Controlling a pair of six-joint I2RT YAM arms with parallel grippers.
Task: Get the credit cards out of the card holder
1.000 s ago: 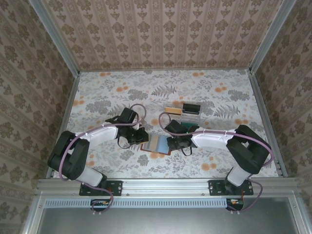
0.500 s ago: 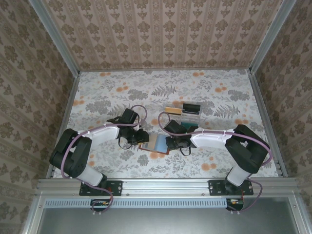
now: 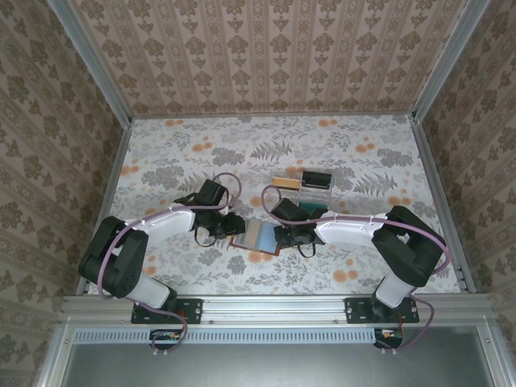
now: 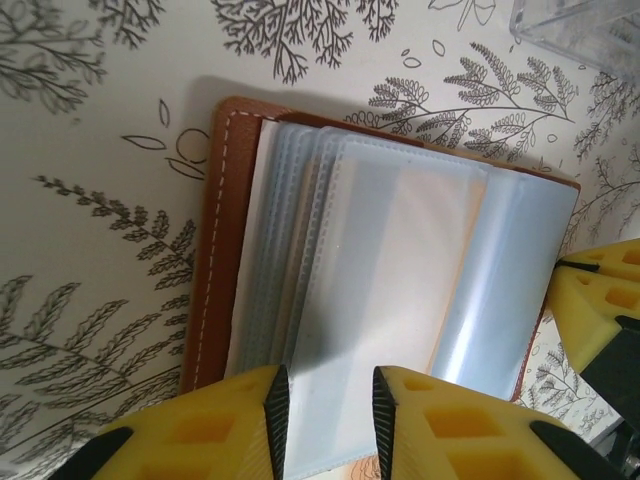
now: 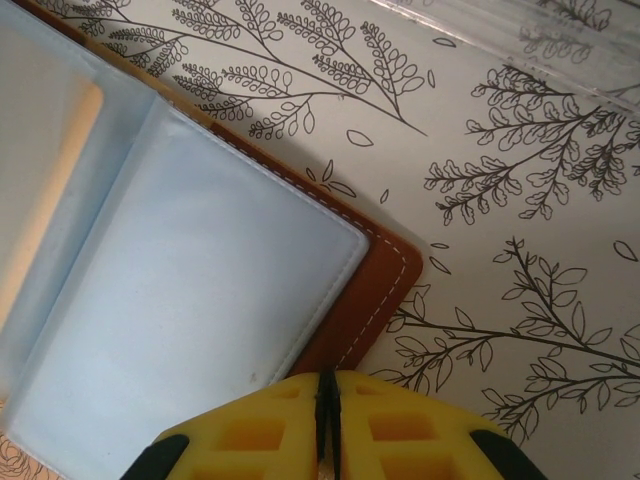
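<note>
One card holder lies open. Left pincer: jaws slightly apart at its edge. Right pincer: closed at its cover edge. Three credit cards lie beyond.

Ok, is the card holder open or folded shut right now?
Open. The card holder lies spread on the table, clear sleeves fanned out from its brown cover, blue-grey lining facing up.

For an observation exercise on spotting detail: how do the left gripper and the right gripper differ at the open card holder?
The left gripper has a gap between its jaws; the right gripper is shut tight. The left gripper sits over the clear sleeves; the right gripper at the brown corner of the card holder. Both have yellow fingers.
</note>
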